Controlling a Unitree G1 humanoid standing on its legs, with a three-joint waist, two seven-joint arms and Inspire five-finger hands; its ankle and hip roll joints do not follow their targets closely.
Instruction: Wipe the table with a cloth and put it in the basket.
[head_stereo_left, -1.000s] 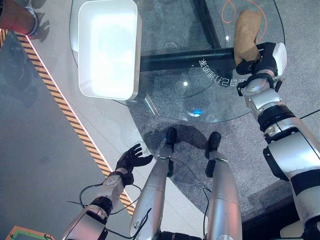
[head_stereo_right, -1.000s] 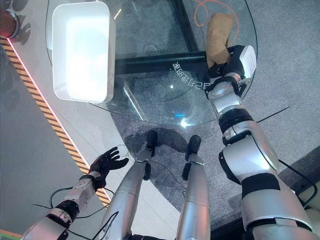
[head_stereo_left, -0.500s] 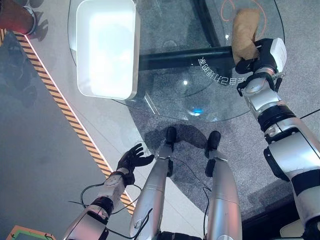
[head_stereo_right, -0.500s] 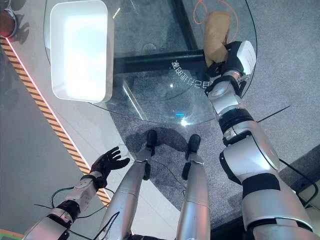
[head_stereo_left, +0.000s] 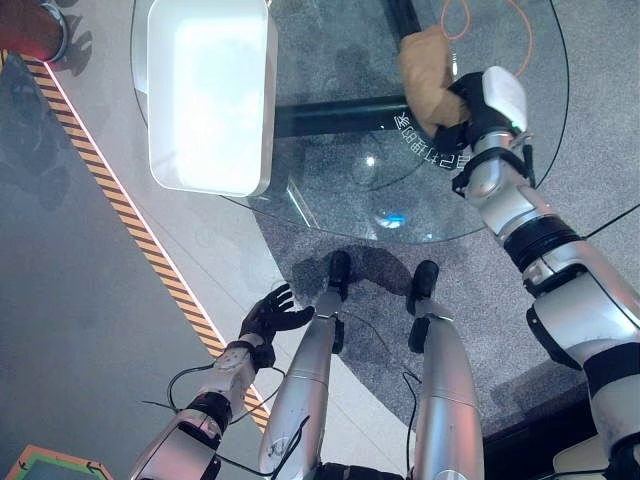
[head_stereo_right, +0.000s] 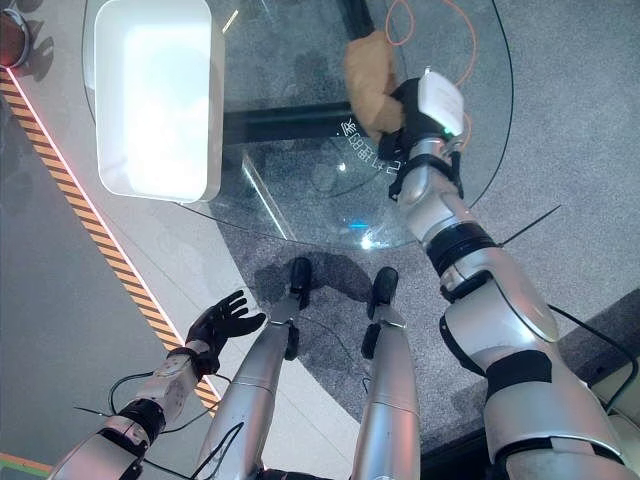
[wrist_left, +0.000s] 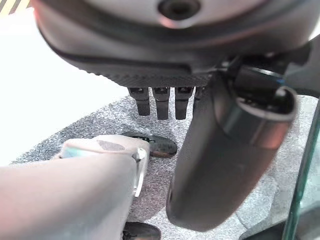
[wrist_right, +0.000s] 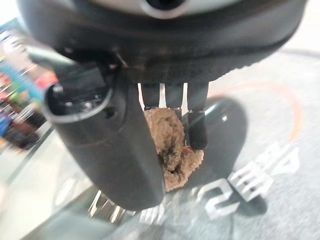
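Note:
A brown cloth lies bunched on the round glass table, near its far right part. My right hand is shut on the cloth's near end and presses it to the glass. In the right wrist view the cloth sits pinched between the thumb and the curled fingers. The white rectangular basket stands on the left part of the table, well left of the cloth. My left hand hangs low beside the table, fingers spread and holding nothing; its straight fingers show in the left wrist view.
A black bar and an orange cable show through the glass. Orange-and-black striped tape runs along the floor at the left. A red-brown round object stands at the far left corner.
My right hand has dragged the cloth leftward across the glass toward the table's middle, and the cloth has bunched up. The left hand has stayed low by the table.

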